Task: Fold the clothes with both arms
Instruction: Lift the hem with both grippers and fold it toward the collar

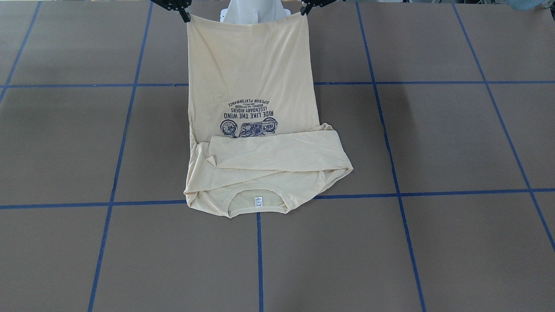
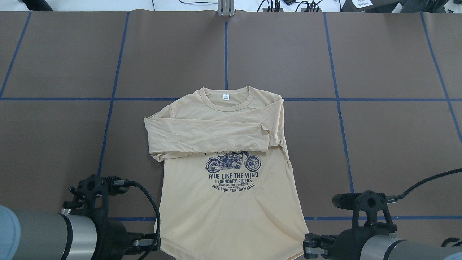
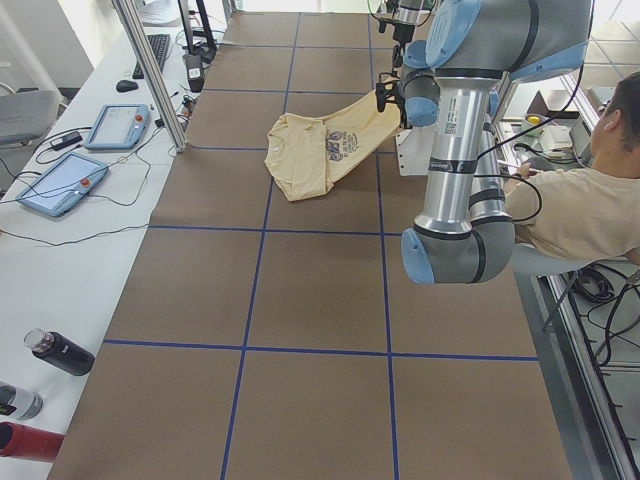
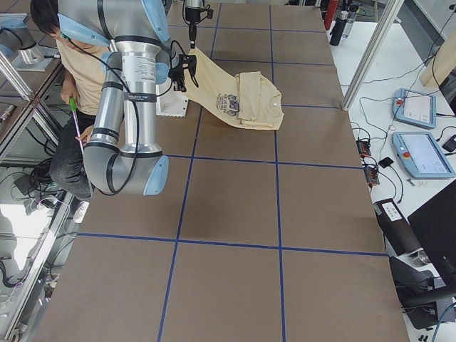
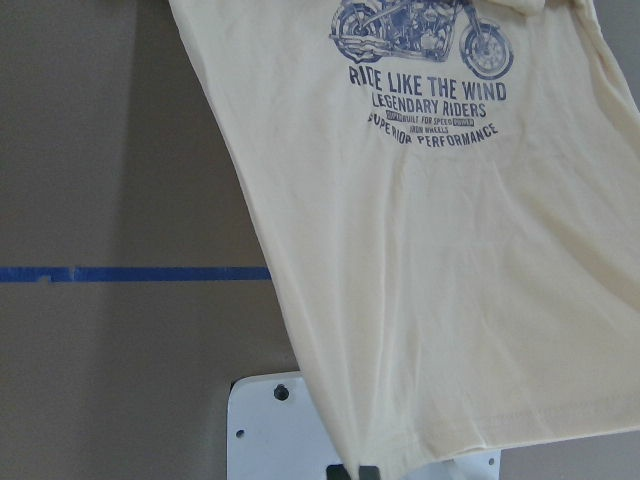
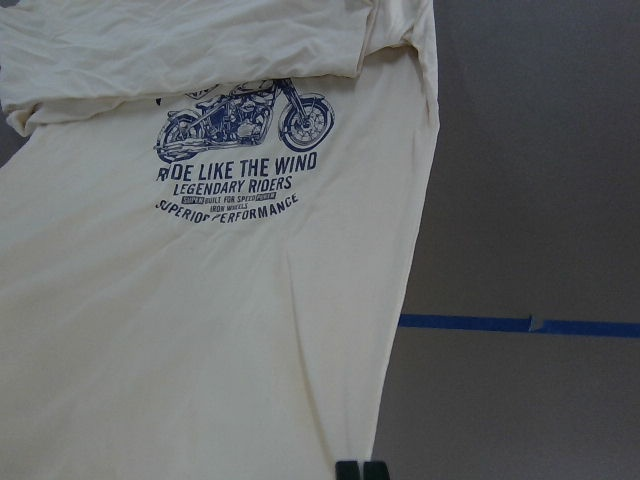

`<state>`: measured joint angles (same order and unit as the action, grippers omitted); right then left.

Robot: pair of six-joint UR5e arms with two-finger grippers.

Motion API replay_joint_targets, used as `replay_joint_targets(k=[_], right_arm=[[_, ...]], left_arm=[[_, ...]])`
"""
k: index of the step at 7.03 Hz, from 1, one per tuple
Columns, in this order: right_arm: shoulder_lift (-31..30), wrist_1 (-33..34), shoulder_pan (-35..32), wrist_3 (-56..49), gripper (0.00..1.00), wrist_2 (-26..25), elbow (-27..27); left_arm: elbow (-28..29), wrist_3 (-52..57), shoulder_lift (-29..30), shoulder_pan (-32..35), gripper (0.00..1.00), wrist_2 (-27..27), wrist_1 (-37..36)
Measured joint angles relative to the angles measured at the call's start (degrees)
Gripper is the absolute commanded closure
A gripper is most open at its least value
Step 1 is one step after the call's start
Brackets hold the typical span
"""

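Observation:
The clothes are one cream long-sleeved T-shirt (image 2: 231,202) with a navy motorcycle print, front up. Its sleeves are folded across the chest, and the collar end (image 1: 256,201) rests on the table. The hem end (image 1: 251,43) is lifted toward the robot's base and stretched between both arms. My left gripper (image 1: 305,9) is shut on one hem corner, its fingertips (image 5: 368,470) pinching the edge. My right gripper (image 1: 186,16) is shut on the other corner, the fingertips (image 6: 360,470) closed on fabric. In the overhead view the left gripper (image 2: 157,243) and right gripper (image 2: 306,249) flank the hem.
The brown table (image 2: 379,144) carries a grid of blue tape lines. The white pedestal base (image 1: 253,11) sits just behind the raised hem. A person (image 3: 580,200) sits behind the robot. Tablets (image 3: 60,185), bottles (image 3: 55,352) and a metal post (image 3: 150,70) line the far side.

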<state>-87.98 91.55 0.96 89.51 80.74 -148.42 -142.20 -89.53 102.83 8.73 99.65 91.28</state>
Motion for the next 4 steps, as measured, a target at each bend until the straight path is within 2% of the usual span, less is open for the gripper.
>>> replay_joint_targets(k=[2,4], right_arm=[[2.94,0.44,-5.84,-0.03,1.0,0.25,3.13],[11.98,0.26,-14.51,-0.55,1.0,0.58,13.19]], left_arm=[[4.23,0.0,1.58,3.77,1.0,-0.62,-0.43],[12.58,0.91,6.56,10.42,1.0,-2.1,-0.41]])
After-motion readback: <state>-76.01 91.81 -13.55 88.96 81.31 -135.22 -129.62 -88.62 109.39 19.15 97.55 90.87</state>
